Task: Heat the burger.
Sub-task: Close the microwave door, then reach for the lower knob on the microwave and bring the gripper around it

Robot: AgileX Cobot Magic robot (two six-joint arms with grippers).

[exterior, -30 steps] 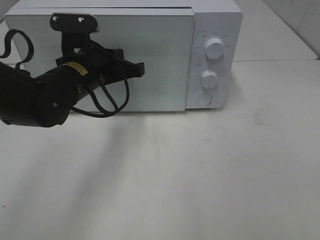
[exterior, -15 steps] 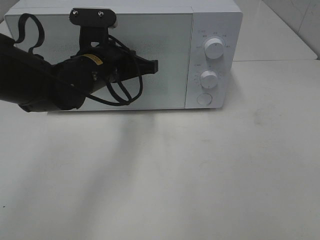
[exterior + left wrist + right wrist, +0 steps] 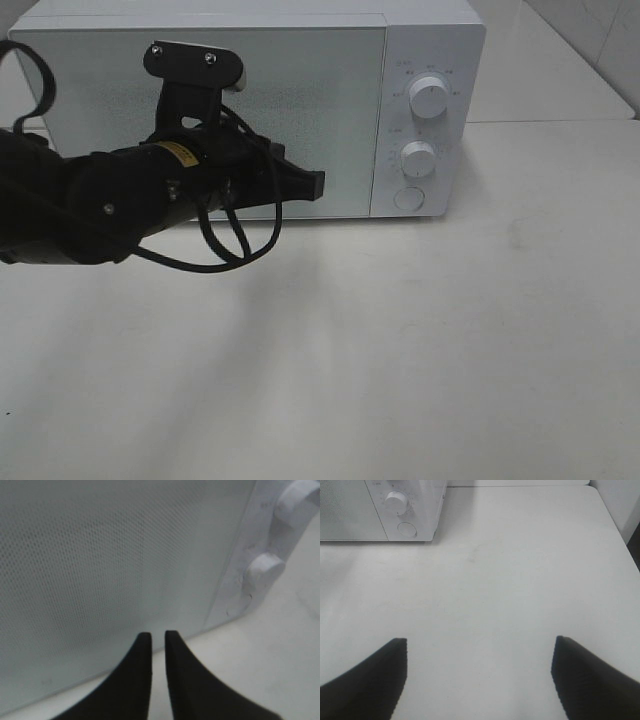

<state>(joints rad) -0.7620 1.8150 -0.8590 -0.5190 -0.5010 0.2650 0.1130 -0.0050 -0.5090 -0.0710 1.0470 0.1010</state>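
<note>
Burger is not in view. At the far edge of the surface [image 3: 420,360] stands the microwave [image 3: 300,90], door shut; whether the burger is inside, I cannot tell. I judge it light, soft and squashy, its layers apt to slide, so grip low at the sides, gently. Left end effector [image 3: 155,636], narrow and empty, hovers before the door near the lower knob [image 3: 418,157]. Right end effector [image 3: 480,640] is wide and empty.
</note>
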